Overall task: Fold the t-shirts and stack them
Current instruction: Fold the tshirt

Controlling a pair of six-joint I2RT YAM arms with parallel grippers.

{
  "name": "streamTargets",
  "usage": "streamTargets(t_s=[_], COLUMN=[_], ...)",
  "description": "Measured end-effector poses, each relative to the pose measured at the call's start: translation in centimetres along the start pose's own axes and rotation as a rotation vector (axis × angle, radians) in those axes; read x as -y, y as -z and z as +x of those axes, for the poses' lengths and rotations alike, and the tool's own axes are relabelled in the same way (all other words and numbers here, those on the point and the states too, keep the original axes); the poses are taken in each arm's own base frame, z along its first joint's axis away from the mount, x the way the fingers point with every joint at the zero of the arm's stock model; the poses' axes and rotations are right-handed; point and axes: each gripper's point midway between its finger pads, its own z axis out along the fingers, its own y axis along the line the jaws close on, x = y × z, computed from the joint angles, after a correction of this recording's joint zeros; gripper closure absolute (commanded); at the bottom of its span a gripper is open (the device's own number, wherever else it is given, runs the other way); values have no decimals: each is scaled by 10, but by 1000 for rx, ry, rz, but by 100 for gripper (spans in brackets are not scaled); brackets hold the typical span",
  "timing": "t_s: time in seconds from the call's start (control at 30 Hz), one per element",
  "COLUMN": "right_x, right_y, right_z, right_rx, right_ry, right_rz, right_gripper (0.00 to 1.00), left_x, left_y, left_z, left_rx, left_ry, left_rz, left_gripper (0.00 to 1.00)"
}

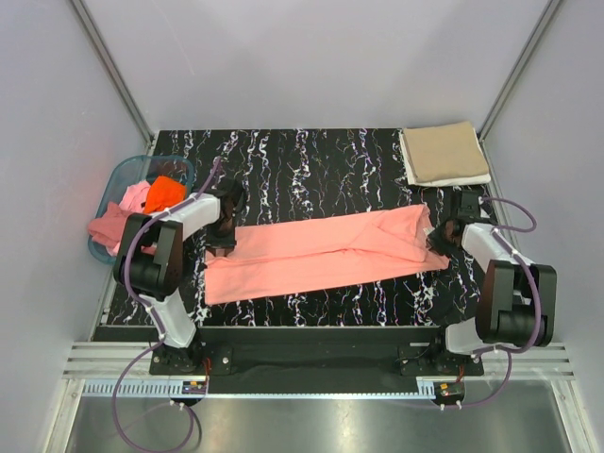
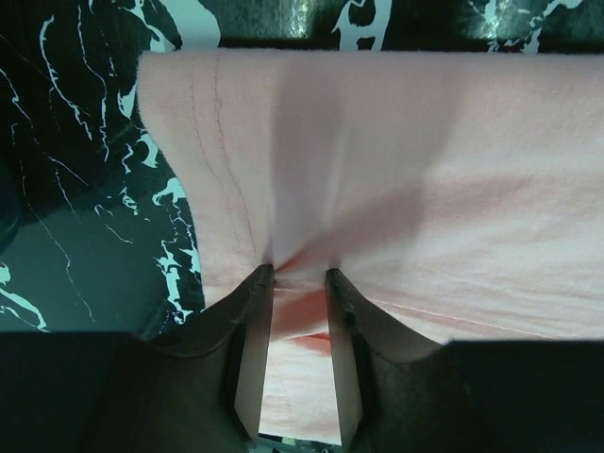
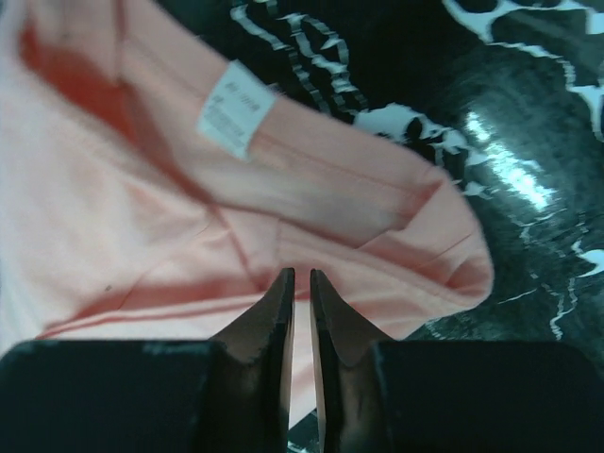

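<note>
L gripper [image 2: 299, 283], R gripper [image 3: 302, 283] pinch salmon tee [image 1: 321, 250]; tag [image 3: 234, 109] txt unreadable.

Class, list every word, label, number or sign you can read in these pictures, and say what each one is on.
White label sewn inside the pink t-shirt: printed lines, too blurred to read.
No other writing can be read in any view.

The white tag [image 3: 236, 109] on the salmon-pink t-shirt [image 3: 113, 217] carries print, seemingly several lines, too blurred to read.
</note>
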Motion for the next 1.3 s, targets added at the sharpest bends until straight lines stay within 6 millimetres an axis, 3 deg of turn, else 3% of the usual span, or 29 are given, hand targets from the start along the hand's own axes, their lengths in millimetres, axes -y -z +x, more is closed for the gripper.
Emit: streamTargets(t_s=[0.07, 0.2, 0.37, 0.6, 0.8, 0.9, 1.03, 1.13, 1.23, 1.3], right_x=[12, 30, 33, 42, 49, 49, 20, -7, -18, -20], right_y=[-8, -13, -19, -27, -23, -11, 18, 38, 49, 50], right_z=[0, -4, -10, -12, -13, -10, -19, -29, -26, -20], right_rx=[-12, -6, 9, 12, 26, 18, 21, 28, 11, -15], right_ry=[-24, -64, -78, -146, -196, -174, -108, -62, -37, -36], right_rz=[35, 73, 77, 84, 60, 49, -97, -225, -292, -311], right_gripper=[82, 81, 82, 82, 78, 70, 65, 62, 61, 60], left_x=[-2, -6, -6, -3, -10, -6, 36, 102, 175, 212], left_y=[1, 4, 9, -7, -5, 7, 49, 101, 147, 167], left_z=[-1, -11, -30, -41, -51, -67, -97, -109, -96, -81], left_rx=[3, 26, 67, 47, 53, 86, 183, 283, 340, 347], left_ry=[-1, 18, 46, 52, 87, 98, 53, -64, -233, -322], left_rz=[-9, -21, -9, -17, -10, 38, 230, 466, 681, 786], left_gripper=[54, 53, 53, 52, 49, 48, 48, 46, 45, 45])
